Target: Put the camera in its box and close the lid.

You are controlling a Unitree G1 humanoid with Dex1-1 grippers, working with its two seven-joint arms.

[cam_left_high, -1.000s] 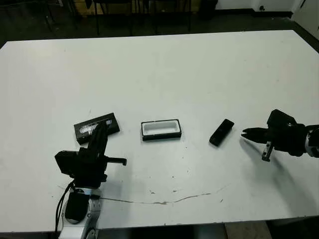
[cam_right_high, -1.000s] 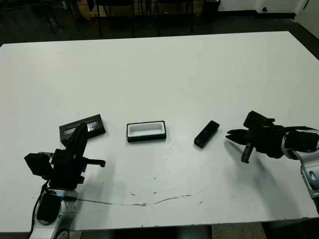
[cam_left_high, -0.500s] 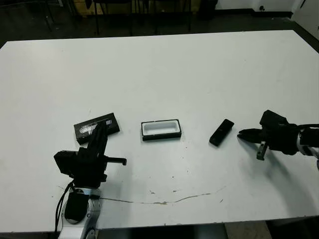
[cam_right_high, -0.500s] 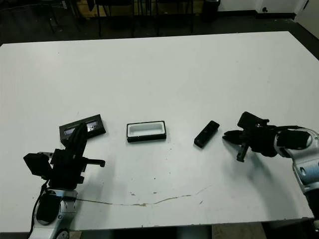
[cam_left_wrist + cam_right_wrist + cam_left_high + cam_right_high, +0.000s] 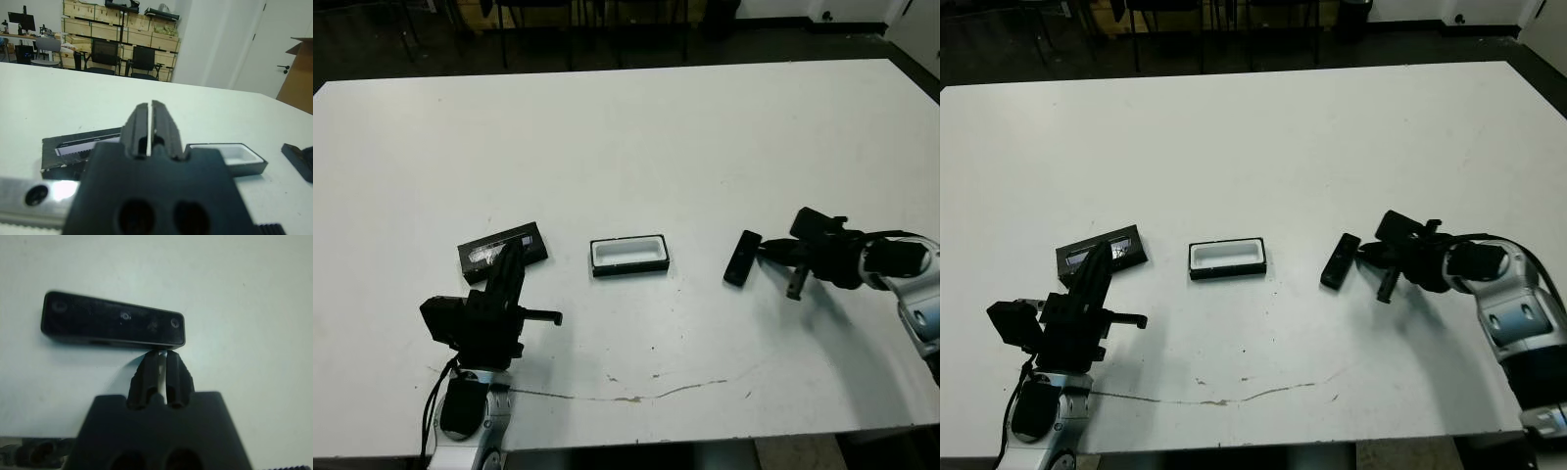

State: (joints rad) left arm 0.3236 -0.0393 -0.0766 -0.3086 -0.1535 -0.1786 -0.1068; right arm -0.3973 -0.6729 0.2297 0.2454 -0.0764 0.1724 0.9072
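Two head views, camera: the camera point(image 5: 742, 258) lies flat on the white table point(image 5: 636, 127), right of the box point(image 5: 629, 255); its long axis runs from near to far, tilted slightly right at the far end.
Head views, right gripper: the right gripper point(image 5: 1365, 257) points at the camera's right side, fingers together, tips at or just beside it; contact is hard to judge here.
Head views, lid: the lid point(image 5: 503, 251) lies left of the box, printed side up, long axis across the table.
Head views, left gripper: the left gripper point(image 5: 515, 252) is closed and empty, over the lid's near edge.
Left wrist view: fingers point(image 5: 141, 122) pressed together, the lid point(image 5: 68, 149) and white-lined box point(image 5: 230, 157) beyond.
Right wrist view: slim black bar with small round lens spots; closed fingertips point(image 5: 157, 360) meet its long edge near one end.
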